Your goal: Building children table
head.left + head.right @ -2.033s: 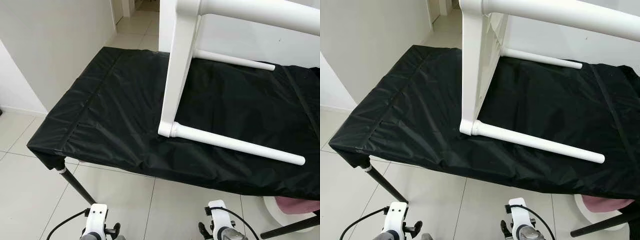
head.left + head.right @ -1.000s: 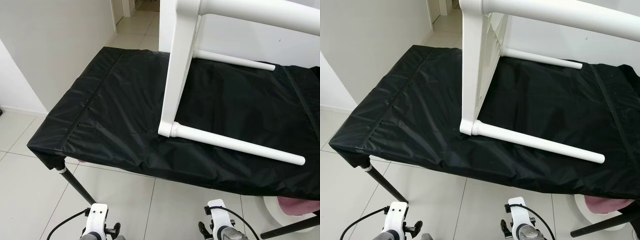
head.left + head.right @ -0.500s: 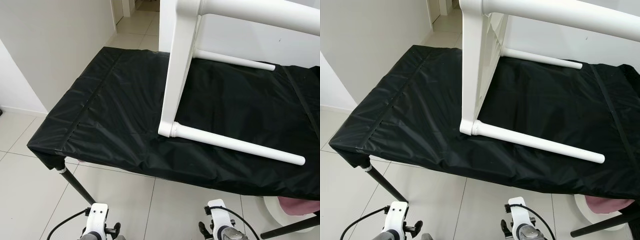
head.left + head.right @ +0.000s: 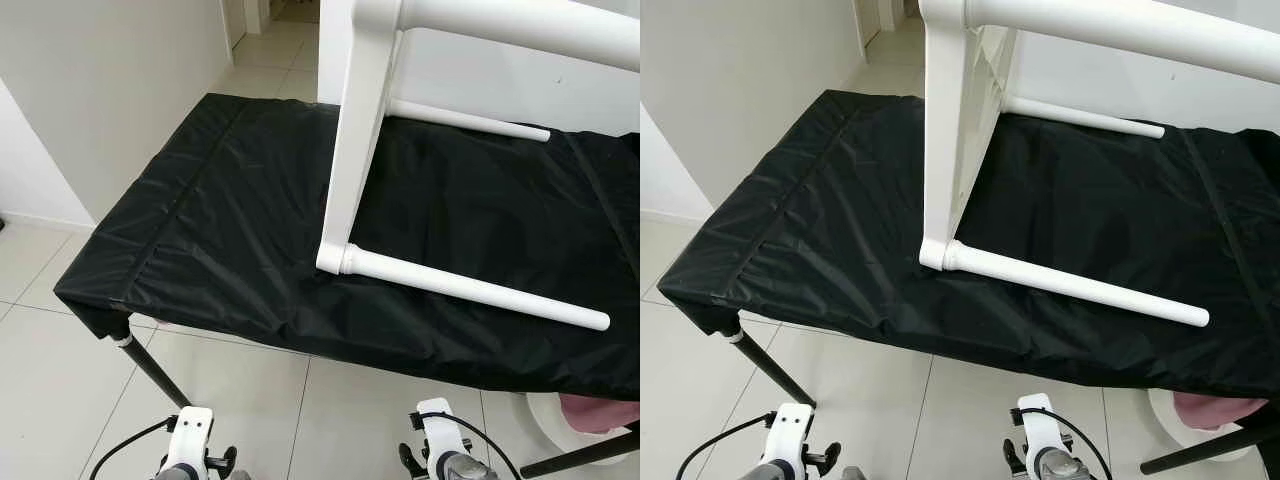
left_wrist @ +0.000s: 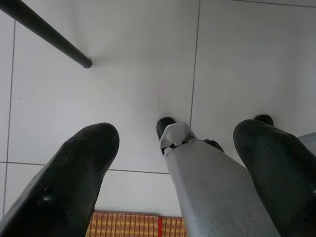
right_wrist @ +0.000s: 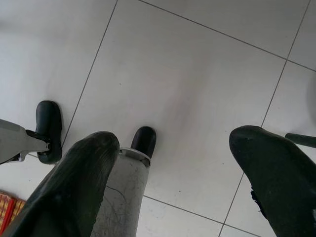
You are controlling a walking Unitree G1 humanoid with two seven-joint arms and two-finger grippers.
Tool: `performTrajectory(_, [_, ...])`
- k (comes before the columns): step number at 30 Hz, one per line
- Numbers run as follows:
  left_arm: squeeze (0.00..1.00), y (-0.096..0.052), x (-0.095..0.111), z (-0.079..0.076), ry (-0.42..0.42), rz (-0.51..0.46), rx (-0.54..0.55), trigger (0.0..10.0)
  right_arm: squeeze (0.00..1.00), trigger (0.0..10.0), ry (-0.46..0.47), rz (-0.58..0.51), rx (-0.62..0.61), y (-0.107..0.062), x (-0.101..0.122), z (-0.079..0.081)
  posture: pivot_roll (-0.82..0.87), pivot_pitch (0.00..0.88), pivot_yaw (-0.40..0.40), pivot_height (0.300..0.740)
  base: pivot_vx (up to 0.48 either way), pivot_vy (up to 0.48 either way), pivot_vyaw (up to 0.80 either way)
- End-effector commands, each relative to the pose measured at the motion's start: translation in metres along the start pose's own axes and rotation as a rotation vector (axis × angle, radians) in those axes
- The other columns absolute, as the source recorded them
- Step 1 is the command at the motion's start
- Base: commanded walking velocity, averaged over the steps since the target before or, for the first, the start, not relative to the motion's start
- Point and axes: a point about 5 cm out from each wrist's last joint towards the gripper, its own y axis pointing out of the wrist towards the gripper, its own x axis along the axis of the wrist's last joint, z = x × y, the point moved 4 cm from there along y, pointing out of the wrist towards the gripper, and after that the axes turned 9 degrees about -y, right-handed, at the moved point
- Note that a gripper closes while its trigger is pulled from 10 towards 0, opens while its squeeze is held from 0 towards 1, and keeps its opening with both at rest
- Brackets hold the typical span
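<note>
A white children's table (image 4: 362, 120) lies tipped on its side on a black-covered workbench (image 4: 220, 220). Its top stands on edge. One round leg (image 4: 470, 288) runs toward the right along the cloth near the front; another leg (image 4: 465, 118) lies at the back. Both arms hang low in front of the bench, their wrists (image 4: 190, 445) (image 4: 438, 452) at the bottom edge. In the left wrist view my left gripper (image 5: 175, 143) is open over the tiled floor. My right gripper (image 6: 173, 148) is open too, also above tiles.
A white wall (image 4: 100, 90) bounds the left side, with a doorway (image 4: 270, 25) behind. The bench stands on black legs (image 4: 150, 370). A white basin with pink cloth (image 4: 590, 412) sits on the floor at the right. A woven mat's edge (image 5: 128, 224) lies below.
</note>
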Motion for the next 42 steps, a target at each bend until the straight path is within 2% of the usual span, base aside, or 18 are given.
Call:
performTrajectory(1, [0.0,-0.001,-0.005,0.005,0.009,0.013,0.052,10.0,0.0,10.0,0.01,0.018,0.0,0.0,-0.003,0.001,-0.06,0.0,0.034,0.74,0.0,0.0,0.0])
performTrajectory(8, [0.0,-0.001,0.001,0.008,0.012,-0.012,0.051,10.0,0.0,10.0,0.018,0.022,-0.019,-0.002,-0.007,-0.005,-0.05,0.0,0.028,0.74,0.0,0.0,0.0])
performTrajectory(18, [0.0,0.0,0.01,0.003,0.032,-0.051,0.01,10.0,0.0,10.0,0.024,0.008,-0.02,-0.001,-0.002,-0.006,-0.05,0.0,0.035,0.74,0.0,0.0,0.0])
performTrajectory(28, [0.0,-0.001,0.02,-0.004,0.112,-0.102,-0.074,10.0,0.0,10.0,0.013,-0.096,0.023,0.003,0.026,-0.004,-0.05,0.0,0.025,0.74,0.0,0.0,0.0])
performTrajectory(31, [0.0,-0.002,0.019,-0.012,0.157,-0.108,-0.149,10.0,0.0,10.0,-0.002,-0.138,0.047,0.003,0.035,-0.004,-0.05,0.0,0.026,0.74,0.0,0.0,0.0])
performTrajectory(33, [0.0,-0.003,0.02,-0.014,0.179,-0.115,-0.171,10.0,0.0,10.0,-0.01,-0.149,0.054,0.003,0.037,-0.005,-0.05,0.0,0.026,0.74,0.0,0.0,0.0])
performTrajectory(42, [0.0,-0.003,0.02,-0.013,0.182,-0.117,-0.172,10.0,0.0,10.0,-0.043,-0.152,0.074,0.003,0.038,-0.001,-0.04,0.0,0.024,0.74,0.0,0.0,0.0])
